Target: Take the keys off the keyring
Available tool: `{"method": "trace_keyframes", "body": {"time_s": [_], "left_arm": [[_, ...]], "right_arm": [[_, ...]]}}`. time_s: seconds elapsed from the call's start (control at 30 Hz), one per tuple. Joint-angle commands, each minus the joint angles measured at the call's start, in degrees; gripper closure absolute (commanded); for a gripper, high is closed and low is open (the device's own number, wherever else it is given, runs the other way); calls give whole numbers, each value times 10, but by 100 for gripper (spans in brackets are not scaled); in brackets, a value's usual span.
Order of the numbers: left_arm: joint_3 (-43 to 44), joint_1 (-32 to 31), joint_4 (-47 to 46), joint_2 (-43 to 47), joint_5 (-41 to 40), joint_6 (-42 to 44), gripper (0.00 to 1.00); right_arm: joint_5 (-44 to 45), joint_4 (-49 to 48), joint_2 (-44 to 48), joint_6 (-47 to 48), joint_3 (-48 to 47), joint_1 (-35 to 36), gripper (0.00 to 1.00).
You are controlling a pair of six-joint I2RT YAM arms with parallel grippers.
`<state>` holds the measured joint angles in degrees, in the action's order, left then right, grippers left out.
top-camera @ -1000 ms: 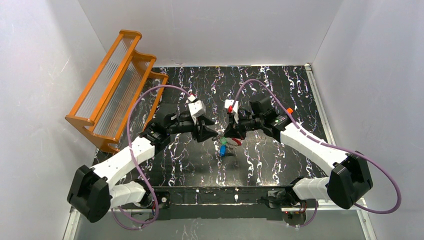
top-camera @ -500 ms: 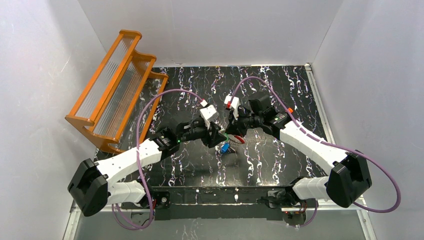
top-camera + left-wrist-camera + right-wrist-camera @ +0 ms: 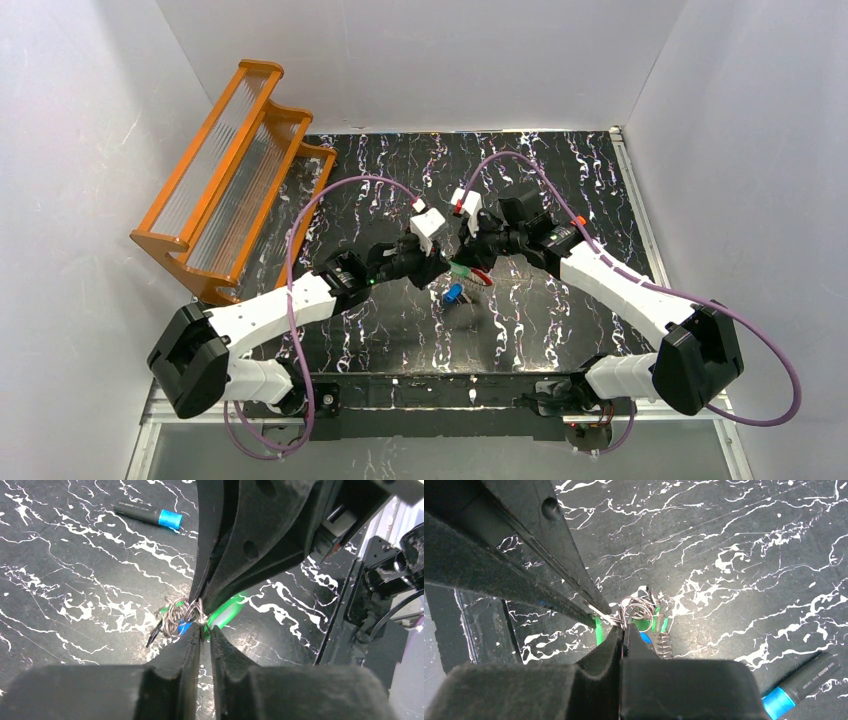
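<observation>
right gripper (image 3: 623, 632) is clamping the keyring (image 3: 636, 610), jaws shut | left gripper (image 3: 205, 632) is facing it tip-to-tip, jaws narrow, apparently nipping ring wire | keys (image 3: 225, 612) are dangling just beside both tips

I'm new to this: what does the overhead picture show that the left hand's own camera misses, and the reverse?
Only the overhead view shows the orange rack at the left side of the table and the purple cables. Only the wrist view shows a black cylinder with a blue tip lying on the table, and the tangled wire loops of the keyring up close. Both show the left hand and right hand meeting tip to tip at the keyring, with a green key beside it.
</observation>
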<state>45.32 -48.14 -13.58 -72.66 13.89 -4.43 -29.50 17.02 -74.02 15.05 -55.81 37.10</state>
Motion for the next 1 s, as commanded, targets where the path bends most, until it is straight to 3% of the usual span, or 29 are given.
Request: {"method": "trace_keyframes", "body": {"time_s": [0.0,0.03,0.2,0.47,0.57,0.63,0.8,0.97], "left_arm": [[17,0,-5,5,-24,-11,96],[12,0,-6,11,-32,-17,100],[-15,8,0,42,-98,-80,100],[-67,23,-13,53,-89,-222,99],[-91,30,-19,58,-85,-268,92],[-107,43,-27,61,-74,-294,81],[-149,114,-96,66,8,-380,65],[-131,139,-97,84,49,-349,54]], "right_arm": [[-9,-33,21,-18,-7,4,99],[-2,-36,24,-20,-2,5,99],[8,-79,49,-35,32,4,99],[17,-190,93,-93,98,3,99],[16,-254,109,-120,131,2,99],[13,-289,120,-134,150,2,99],[18,-361,144,-166,190,0,99],[16,-378,149,-166,208,0,99]]}}
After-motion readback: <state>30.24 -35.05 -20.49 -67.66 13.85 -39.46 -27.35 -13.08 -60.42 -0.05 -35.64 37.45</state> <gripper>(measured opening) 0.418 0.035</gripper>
